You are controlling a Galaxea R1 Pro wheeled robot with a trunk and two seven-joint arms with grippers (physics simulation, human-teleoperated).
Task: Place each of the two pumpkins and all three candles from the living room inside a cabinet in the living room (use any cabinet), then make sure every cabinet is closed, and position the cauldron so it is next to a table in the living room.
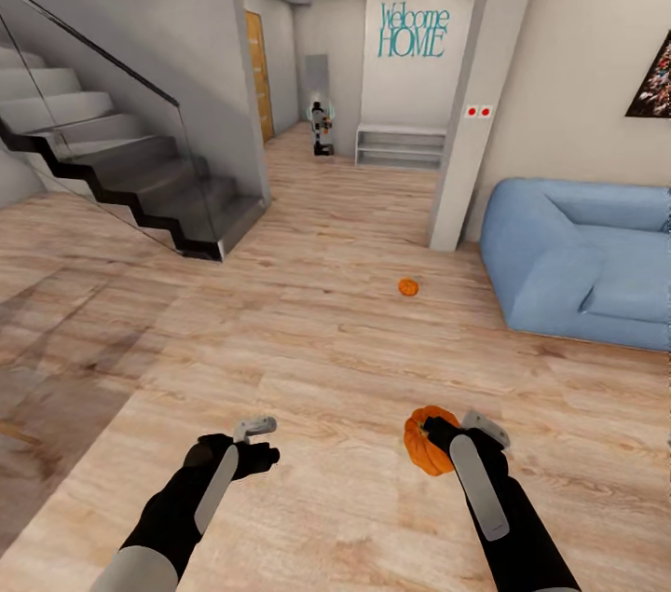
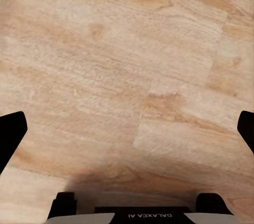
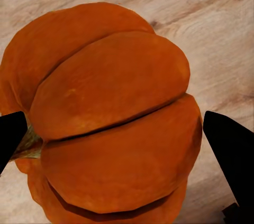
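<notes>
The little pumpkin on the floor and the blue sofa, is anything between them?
No. In the head view, only bare wooden floor lies between that pumpkin and the sofa.

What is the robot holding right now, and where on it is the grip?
The right gripper holds a pumpkin, its fingers on opposite sides of the ribbed body. The left gripper is open, holding nothing.

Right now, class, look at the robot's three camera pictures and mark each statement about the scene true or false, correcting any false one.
1. The right gripper holds a pumpkin. True.
2. The second pumpkin lies on the sofa. False: it lies on the wooden floor, apart from the sofa.
3. The left gripper carries a candle. False: it is open, with only floor between its fingers.
4. A staircase rises on the robot's left. True.
</notes>
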